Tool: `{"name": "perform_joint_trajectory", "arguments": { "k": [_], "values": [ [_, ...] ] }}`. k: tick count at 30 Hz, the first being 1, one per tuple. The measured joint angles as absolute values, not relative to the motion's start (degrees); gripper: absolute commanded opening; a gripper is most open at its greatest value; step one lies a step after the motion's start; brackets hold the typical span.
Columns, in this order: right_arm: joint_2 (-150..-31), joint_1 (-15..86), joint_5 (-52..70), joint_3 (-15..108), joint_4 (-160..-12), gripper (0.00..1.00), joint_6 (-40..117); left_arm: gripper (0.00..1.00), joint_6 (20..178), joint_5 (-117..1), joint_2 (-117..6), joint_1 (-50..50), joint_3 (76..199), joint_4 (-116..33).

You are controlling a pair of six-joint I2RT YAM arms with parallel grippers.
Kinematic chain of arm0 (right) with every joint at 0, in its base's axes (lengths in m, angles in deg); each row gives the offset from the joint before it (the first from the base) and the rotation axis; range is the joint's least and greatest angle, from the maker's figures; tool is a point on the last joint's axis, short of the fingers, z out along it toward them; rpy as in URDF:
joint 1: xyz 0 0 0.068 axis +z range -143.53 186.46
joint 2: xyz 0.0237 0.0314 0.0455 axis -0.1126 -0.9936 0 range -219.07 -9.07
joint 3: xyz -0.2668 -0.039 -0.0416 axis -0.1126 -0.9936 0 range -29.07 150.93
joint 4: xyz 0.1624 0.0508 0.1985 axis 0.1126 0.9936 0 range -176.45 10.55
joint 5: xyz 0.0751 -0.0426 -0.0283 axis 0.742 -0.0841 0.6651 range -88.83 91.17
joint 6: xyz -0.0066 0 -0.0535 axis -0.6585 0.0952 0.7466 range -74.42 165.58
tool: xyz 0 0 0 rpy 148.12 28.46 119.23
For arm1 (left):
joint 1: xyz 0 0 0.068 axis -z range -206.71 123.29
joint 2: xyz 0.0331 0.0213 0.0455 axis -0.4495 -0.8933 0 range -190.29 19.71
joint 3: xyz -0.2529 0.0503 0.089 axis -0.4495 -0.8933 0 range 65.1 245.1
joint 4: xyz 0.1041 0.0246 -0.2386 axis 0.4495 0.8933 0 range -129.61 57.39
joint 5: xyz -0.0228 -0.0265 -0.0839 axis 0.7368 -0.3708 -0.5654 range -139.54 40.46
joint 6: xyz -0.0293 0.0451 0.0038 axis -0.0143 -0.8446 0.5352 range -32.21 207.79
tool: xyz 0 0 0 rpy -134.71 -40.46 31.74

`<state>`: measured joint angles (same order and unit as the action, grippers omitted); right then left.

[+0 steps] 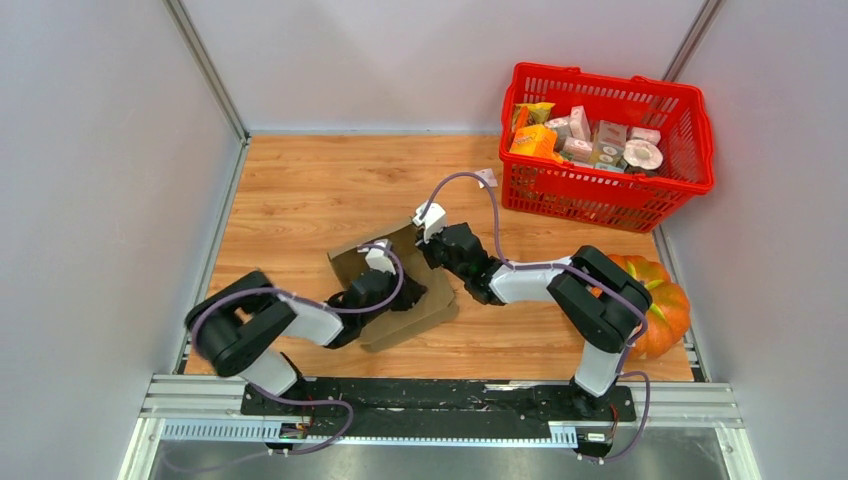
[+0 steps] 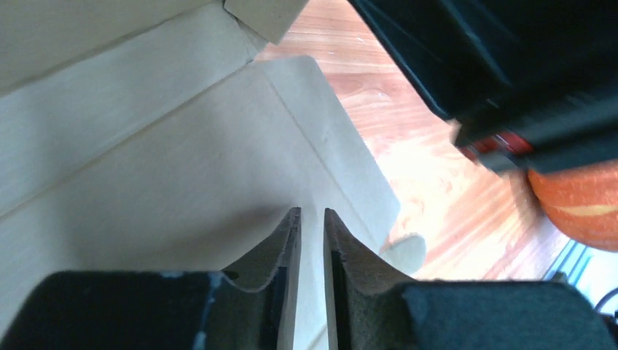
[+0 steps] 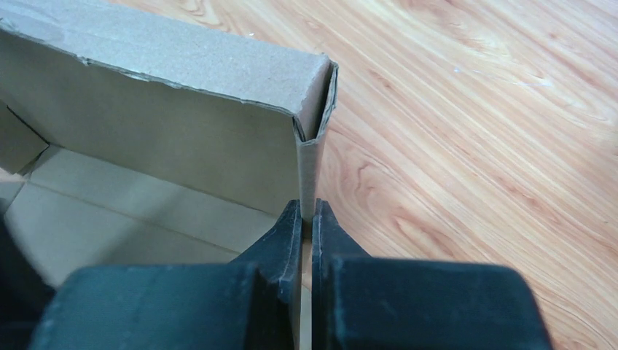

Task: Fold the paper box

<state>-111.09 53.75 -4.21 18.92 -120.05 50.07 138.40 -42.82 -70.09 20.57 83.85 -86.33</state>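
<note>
Light wooden bench [image 1: 300,190] with grey walls on three sides fills my overhead view, and the paper box [image 1: 420,312] lies on it near the front, about midway between the two arms. It is plain brown cardboard, partly formed: my right wrist camera shows one wall standing upright with a doubled corner and the floor panel lying flat beside it. My right tool [image 3: 307,208] is pinched onto the wall's edge at that corner, its fingers nearly meeting with only the cardboard's thickness between them. My left tool [image 2: 312,215] is likewise closed to a thin slit with nothing caught in it, and a broad creased panel stretches away ahead of it. Both arms reach inward over the box. Off to the right, a pumpkin [image 1: 662,300] sits at the bench's edge behind the right arm, and a red basket [image 1: 610,195] of small packages [image 1: 590,140] stands in the far right corner.
</note>
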Motion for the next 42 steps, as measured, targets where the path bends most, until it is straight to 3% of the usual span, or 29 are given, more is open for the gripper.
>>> {"name": "perform_joint_trajectory", "arguments": {
  "k": [2,6,11,14,20,23,31,42],
  "values": [
    [-111.1,53.6,-5.4,18.6,-120.8,0.0,50.1,0.32,136.3,-42.5,-62.3,20.6,82.5,-80.8],
    [-111.0,53.4,-6.6,17.4,-122.1,0.0,50.1,0.26,132.8,-38.6,-42.4,20.8,82.3,-64.8],
    [-110.8,53.3,-7.3,16.0,-123.7,0.0,49.7,0.32,132.8,-23.3,-15.5,21.2,88.7,-33.0],
    [-110.8,53.1,-7.3,15.4,-123.9,0.0,48.7,0.33,135.0,-14.8,-9.1,21.1,92.3,-19.4],
    [-110.8,52.9,-7.3,15.3,-123.9,0.0,47.1,0.35,137.4,-6.6,-17.5,21.2,93.3,-5.9],
    [-110.8,52.9,-7.3,15.1,-123.9,0.0,46.7,0.45,136.0,-4.9,-24.7,21.2,93.7,-6.4],
    [-110.8,52.9,-7.6,14.8,-124.1,0.0,46.1,0.49,132.6,0.7,-37.8,21.2,99.7,-11.8],
    [-110.8,52.9,-7.8,14.8,-124.1,0.0,45.8,0.27,125.2,2.1,-43.2,18.5,100.6,-20.2]
  ]
}}
